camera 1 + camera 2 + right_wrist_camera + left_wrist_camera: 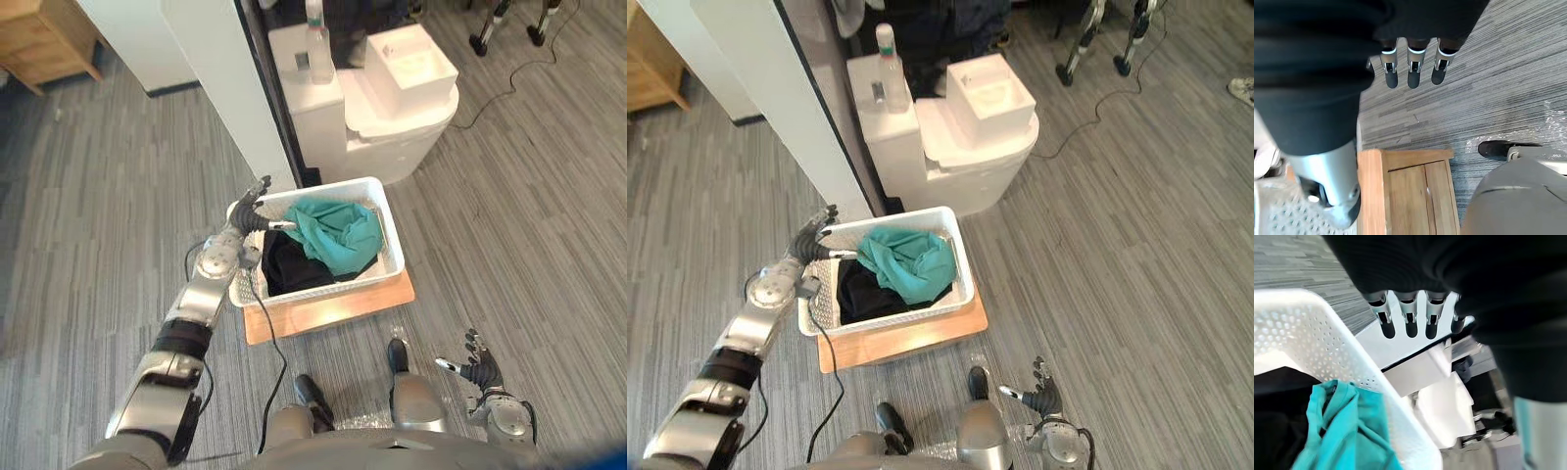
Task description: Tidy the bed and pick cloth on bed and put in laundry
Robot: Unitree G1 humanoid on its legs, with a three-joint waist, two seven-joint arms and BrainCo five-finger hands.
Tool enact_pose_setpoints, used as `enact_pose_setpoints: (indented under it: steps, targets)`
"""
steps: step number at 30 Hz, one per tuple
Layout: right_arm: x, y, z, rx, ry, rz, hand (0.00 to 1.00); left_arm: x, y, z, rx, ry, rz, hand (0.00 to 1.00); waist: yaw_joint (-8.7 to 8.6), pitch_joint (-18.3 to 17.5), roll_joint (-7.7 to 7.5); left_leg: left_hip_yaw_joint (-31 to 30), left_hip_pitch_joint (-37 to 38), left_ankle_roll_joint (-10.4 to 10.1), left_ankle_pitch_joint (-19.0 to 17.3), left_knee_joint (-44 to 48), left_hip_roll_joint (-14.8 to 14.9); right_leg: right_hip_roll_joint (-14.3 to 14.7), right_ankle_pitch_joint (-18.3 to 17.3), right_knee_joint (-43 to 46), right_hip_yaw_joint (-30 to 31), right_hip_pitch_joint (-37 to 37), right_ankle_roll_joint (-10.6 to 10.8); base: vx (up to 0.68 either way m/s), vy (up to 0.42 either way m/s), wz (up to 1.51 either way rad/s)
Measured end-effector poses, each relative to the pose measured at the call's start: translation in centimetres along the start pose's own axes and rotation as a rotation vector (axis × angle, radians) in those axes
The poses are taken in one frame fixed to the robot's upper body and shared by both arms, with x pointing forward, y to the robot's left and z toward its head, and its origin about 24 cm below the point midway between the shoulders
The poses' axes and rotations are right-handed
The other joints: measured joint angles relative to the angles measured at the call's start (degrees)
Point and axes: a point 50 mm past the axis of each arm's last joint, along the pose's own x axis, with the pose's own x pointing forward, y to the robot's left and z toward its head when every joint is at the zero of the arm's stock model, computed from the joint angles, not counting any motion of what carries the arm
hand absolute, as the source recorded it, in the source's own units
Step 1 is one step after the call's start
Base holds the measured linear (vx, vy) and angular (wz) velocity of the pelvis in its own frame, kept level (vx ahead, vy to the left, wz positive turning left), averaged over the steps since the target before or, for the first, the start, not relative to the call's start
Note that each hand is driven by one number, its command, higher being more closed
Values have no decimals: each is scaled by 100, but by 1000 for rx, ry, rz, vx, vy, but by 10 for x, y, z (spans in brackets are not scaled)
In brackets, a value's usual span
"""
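Note:
A white perforated laundry basket [392,235] sits on a small wooden cabinet [333,308] on the grey floor. Inside it lie a teal cloth [341,233] and a black cloth [289,266]; the left wrist view shows the same teal cloth [1342,431] against the basket wall [1312,347]. My left hand [253,213] hovers over the basket's far-left corner with fingers [1410,318] straight and nothing in them. My right hand [478,367] hangs low at the right, fingers [1413,73] straight over bare floor.
A white rounded unit [382,108] with a clear bottle [319,44] on it stands just behind the basket. A white panel with a dark edge [245,88] rises at its left. A wooden cabinet [44,39] stands far left. Open floor lies to the right.

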Motion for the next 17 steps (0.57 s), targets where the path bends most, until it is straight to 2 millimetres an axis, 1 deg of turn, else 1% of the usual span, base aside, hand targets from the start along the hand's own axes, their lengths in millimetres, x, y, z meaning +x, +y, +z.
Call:
enact_pose_setpoints:
  steps: [2,3,5,6,8,9,10,11,12,13,14,15,16,17]
  targets:
    - [-6,-1,-11,14,38,-10,0,-24,-4,-27,-141,53,19,0,102,-177,-5,-73,177,-7,61,-172,-38,3,-8,-89,-88,187,2,18,5,18]
    - [-8,-1,-14,20,51,-14,0,-31,-7,-35,-167,73,21,0,125,-220,-8,-111,207,-8,67,-195,-44,4,-12,-115,-117,240,6,44,-19,25]
    - [-12,-2,-22,43,81,-14,0,-65,-23,-71,-253,191,15,0,261,-354,-49,-188,384,-23,96,-313,-62,9,-44,-174,-230,431,8,30,-20,22]
    - [-14,-1,-24,51,83,-9,0,-74,-28,-80,-279,227,15,0,302,-373,-61,-203,438,-26,98,-336,-64,12,-51,-188,-257,482,7,9,-18,19]
    - [-17,2,-30,120,97,-4,0,-110,-43,-123,-391,416,46,0,423,-408,-116,-301,672,-33,105,-377,-72,16,-92,-214,-341,764,14,10,-18,23]
    - [-18,4,-32,137,104,2,0,-127,-48,-141,-452,499,78,0,467,-428,-135,-302,765,-36,103,-402,-72,19,-114,-220,-345,857,14,-9,-12,14]
    - [-19,6,-34,141,107,9,0,-140,-49,-152,-490,552,107,0,479,-467,-145,-308,814,-37,103,-427,-77,19,-131,-222,-349,898,21,-34,-13,3]
    - [-21,8,-38,146,120,27,0,-173,-55,-175,-555,680,177,0,514,-618,-156,-306,842,-48,113,-487,-89,17,-151,-220,-349,900,23,-35,-11,1]
    - [-22,9,-40,148,127,29,0,-185,-58,-182,-578,721,201,0,542,-652,-159,-304,857,-48,115,-505,-94,14,-157,-218,-350,902,22,-40,-6,-3]
    - [-24,8,-45,156,147,25,0,-203,-63,-192,-603,784,242,0,619,-672,-170,-296,912,-50,121,-533,-106,4,-177,-211,-350,931,28,-45,2,2]
    - [-27,6,-51,168,170,17,0,-220,-68,-199,-625,835,283,0,638,-704,-189,-315,922,-52,119,-541,-118,-11,-208,-211,-373,958,18,-69,2,6]
    - [-29,6,-55,175,186,12,0,-231,-72,-203,-635,869,314,0,647,-724,-197,-329,921,-74,103,-558,-126,-24,-220,-217,-394,964,9,-67,3,9]
    - [-30,5,-57,184,194,11,0,-237,-74,-205,-634,886,327,0,648,-735,-202,-333,921,-91,92,-561,-129,-30,-227,-223,-404,966,1,-63,5,6]
    - [-32,6,-60,196,206,18,0,-246,-79,-207,-604,917,334,0,649,-750,-208,-335,922,-95,90,-562,-130,-34,-229,-224,-407,969,2,-37,5,2]
